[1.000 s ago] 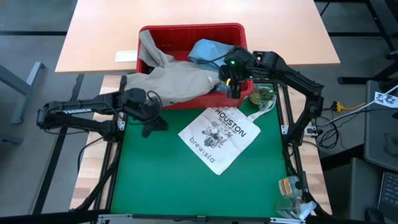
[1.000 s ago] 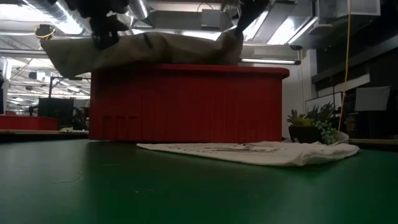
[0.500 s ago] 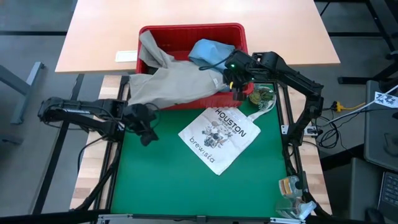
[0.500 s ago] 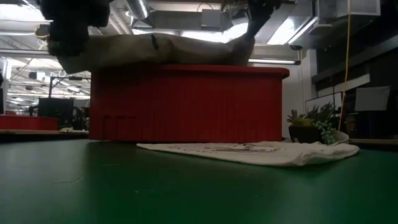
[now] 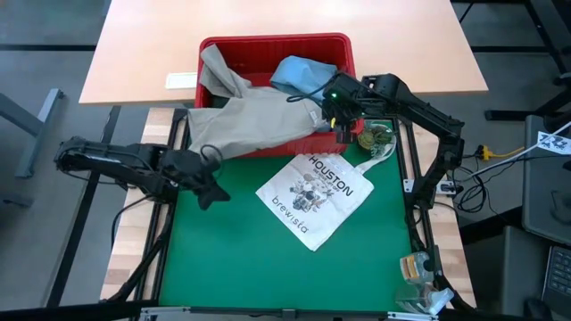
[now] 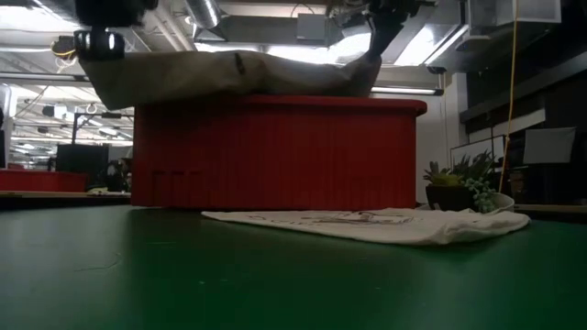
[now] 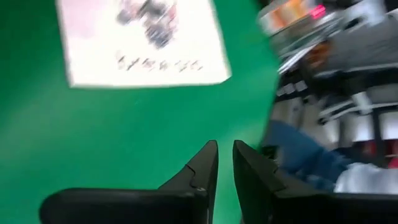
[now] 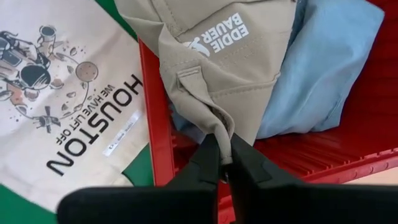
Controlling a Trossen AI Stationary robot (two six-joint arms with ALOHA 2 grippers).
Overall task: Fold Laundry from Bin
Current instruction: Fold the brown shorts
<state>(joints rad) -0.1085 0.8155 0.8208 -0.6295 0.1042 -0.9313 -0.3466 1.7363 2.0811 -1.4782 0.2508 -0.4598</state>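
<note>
Two garments show at the red bin (image 5: 268,45): a beige garment (image 5: 245,120) draped over the bin's near wall and spilling toward the green mat (image 5: 268,259), and a light blue shirt (image 5: 299,71) lying inside the bin beside it. In the right wrist view the beige cloth bears white "EDDIE BAUER" lettering, and the right gripper (image 8: 224,158) has its fingers pressed together on a fold of that cloth, just over the bin's red rim. Seen from above, the right gripper (image 5: 339,120) sits at the bin's near right corner. The left gripper (image 5: 210,189) hangs over the mat's left part, clear of the beige cloth; its fingers (image 7: 202,168) stand nearly together with a thin gap and nothing between them. A white tote bag (image 5: 314,196) printed "HOUSTON brewista" lies flat on the mat, directly in front of the bin, its upper corner close to the bin's wall. A small potted plant (image 5: 376,138) stands just right of the bin, beside the right gripper.
</note>
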